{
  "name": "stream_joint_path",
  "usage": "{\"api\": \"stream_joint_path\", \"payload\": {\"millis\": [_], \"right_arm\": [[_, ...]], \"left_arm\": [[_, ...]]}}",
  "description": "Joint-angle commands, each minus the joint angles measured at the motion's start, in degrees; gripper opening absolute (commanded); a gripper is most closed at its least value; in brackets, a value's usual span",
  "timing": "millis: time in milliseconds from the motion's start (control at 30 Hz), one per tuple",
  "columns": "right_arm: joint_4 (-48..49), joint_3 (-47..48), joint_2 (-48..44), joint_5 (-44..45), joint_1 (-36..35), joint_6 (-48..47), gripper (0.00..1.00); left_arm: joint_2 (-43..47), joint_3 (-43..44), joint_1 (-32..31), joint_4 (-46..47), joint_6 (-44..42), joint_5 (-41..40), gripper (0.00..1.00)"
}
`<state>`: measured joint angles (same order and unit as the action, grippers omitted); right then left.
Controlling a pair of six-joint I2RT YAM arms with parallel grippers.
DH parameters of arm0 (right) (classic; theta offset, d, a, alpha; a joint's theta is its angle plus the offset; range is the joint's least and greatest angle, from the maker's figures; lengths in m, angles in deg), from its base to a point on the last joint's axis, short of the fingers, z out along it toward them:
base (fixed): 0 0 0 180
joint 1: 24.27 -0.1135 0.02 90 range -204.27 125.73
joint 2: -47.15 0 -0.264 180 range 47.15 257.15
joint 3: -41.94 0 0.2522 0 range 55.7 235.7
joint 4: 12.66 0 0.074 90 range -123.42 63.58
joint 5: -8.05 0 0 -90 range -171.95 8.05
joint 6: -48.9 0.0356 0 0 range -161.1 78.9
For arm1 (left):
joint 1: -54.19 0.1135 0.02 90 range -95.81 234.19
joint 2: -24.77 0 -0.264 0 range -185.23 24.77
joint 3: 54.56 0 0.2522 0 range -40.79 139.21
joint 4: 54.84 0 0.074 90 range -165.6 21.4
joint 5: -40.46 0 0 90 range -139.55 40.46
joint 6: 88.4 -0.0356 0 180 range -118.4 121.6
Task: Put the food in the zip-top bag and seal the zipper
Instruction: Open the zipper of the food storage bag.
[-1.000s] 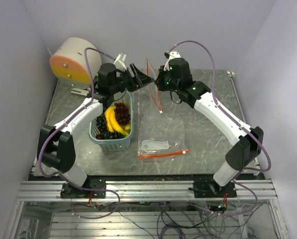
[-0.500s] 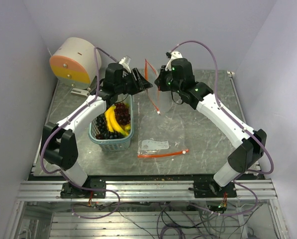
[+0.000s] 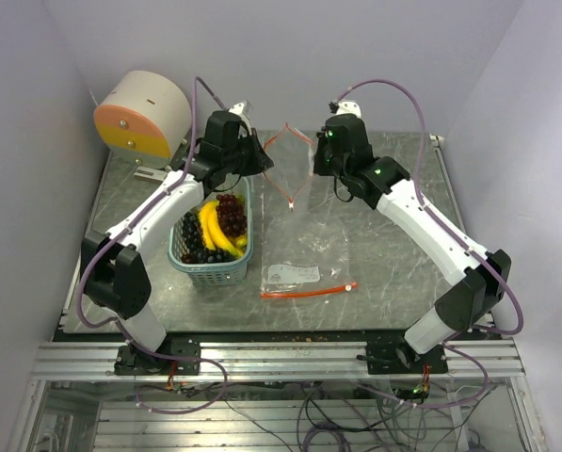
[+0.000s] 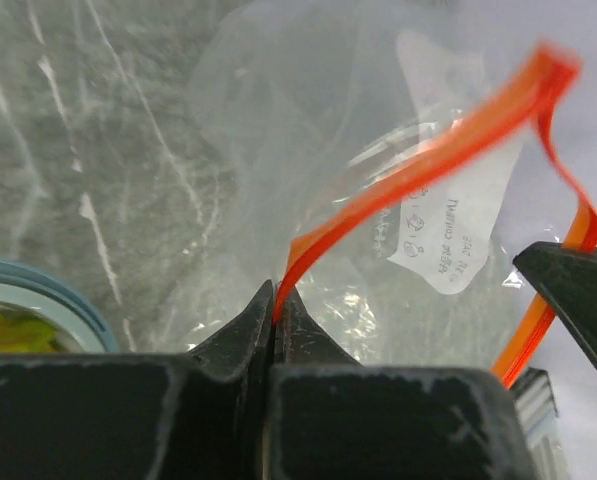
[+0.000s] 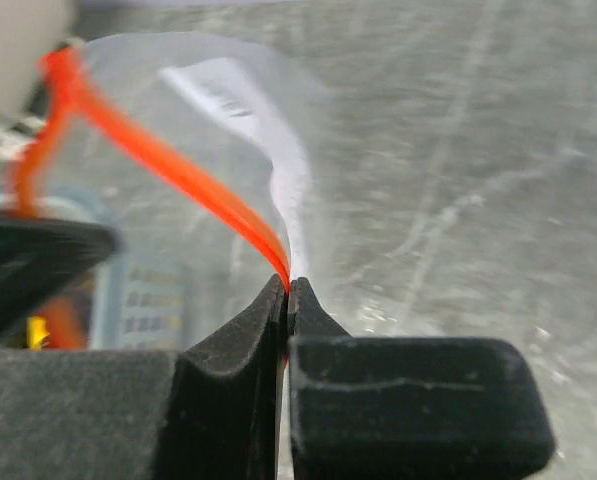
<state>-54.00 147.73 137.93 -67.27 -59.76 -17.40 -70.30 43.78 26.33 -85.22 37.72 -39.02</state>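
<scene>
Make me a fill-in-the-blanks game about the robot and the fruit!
1. The bananas and grapes sit in the teal ____.
2. Both arms' jaws are shut on the held bag's ____ zipper.
3. A second bag lies flat on the ____.
Missing words: basket; orange; table.
</scene>
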Motion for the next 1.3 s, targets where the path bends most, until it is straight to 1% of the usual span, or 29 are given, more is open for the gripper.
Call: {"api": "stream_joint_path", "payload": {"millis": [0,67,133,233,333,367,467,533,600,700,1033,1100,1133,1167,1267], "right_arm": [[-11.8,2.3,-1.5,22.2,1.2,2.1,0.00],[-13.0,2.3,-1.5,22.9,2.3,1.6,0.00],[-12.7,2.3,-1.5,21.8,2.7,1.6,0.00],[-10.0,2.6,-1.0,18.4,2.7,1.4,0.00],[-7.6,5.1,1.1,14.6,2.7,-0.3,0.00],[-6.1,5.8,1.8,10.6,2.7,-1.7,0.03],[-3.6,7.7,3.4,3.0,2.4,-3.7,0.28],[-2.9,8.1,4.3,1.2,2.1,-2.9,0.38],[-2.5,7.9,5.0,0.3,2.1,-1.6,0.43],[-2.7,8.6,6.4,-1.2,2.1,-0.5,0.46],[-0.7,10.6,11.1,-6.2,1.7,1.4,0.46],[-0.8,11.2,12.2,-5.9,1.6,1.4,0.46],[-1.5,11.6,12.5,-3.7,1.6,1.5,0.44],[-2.6,12.1,12.8,-0.8,1.5,1.6,0.43],[-9.2,13.4,12.8,14.0,1.5,2.0,0.42]], "left_arm": [[2.9,7.0,-0.1,-8.9,-10.2,-10.6,0.07],[3.3,8.2,0.0,-11.0,-12.3,-12.2,0.07],[4.0,8.0,0.0,-11.3,-13.1,-12.4,0.07],[4.7,6.4,0.0,-9.9,-12.2,-10.5,0.07],[5.1,4.9,0.0,-7.5,-10.4,-7.5,0.07],[5.2,4.5,0.0,-6.6,-9.8,-6.5,0.07],[5.0,4.3,0.0,-4.2,-8.3,-4.2,0.07],[4.5,4.8,0.0,-3.5,-7.6,-3.0,0.07],[4.3,5.1,0.0,-2.9,-6.9,-2.1,0.07],[4.2,5.2,0.0,-1.9,-6.2,-0.8,0.07],[4.3,5.2,0.0,0.5,-4.6,3.4,0.07],[4.3,5.4,0.0,0.8,-4.7,4.5,0.07],[4.4,5.8,0.0,0.4,-5.1,4.6,0.07],[4.4,6.4,0.0,-0.5,-6.0,4.3,0.07],[4.3,9.4,0.0,-5.7,-10.4,0.2,0.07]]}}
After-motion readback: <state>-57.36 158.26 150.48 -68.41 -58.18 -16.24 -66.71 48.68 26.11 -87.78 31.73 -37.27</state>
